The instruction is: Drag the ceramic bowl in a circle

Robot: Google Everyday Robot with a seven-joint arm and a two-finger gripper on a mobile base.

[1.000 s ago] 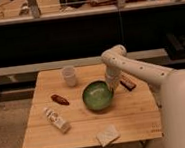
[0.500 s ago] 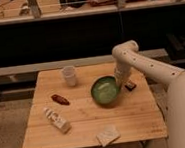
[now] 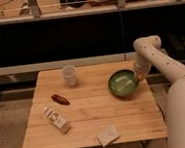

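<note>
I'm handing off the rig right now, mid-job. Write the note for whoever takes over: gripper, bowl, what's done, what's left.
Gripper: down at the right rim of the ceramic bowl, near the table's right edge.
Bowl: held just above the table's right side, having been carried rightward and toward the far edge over the last second.
Others: white cup, red item, bottle on its side and packet, none touching the bowl.
Done: part of the arc.
Left: bring the bowl round to close the circle; mind the right edge.

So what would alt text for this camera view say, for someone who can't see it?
A white robot arm reaches down with its gripper at the right rim of a green ceramic bowl near the right edge of a wooden table. On the table: a white cup, a small red item, a bottle on its side and a pale packet.
</note>
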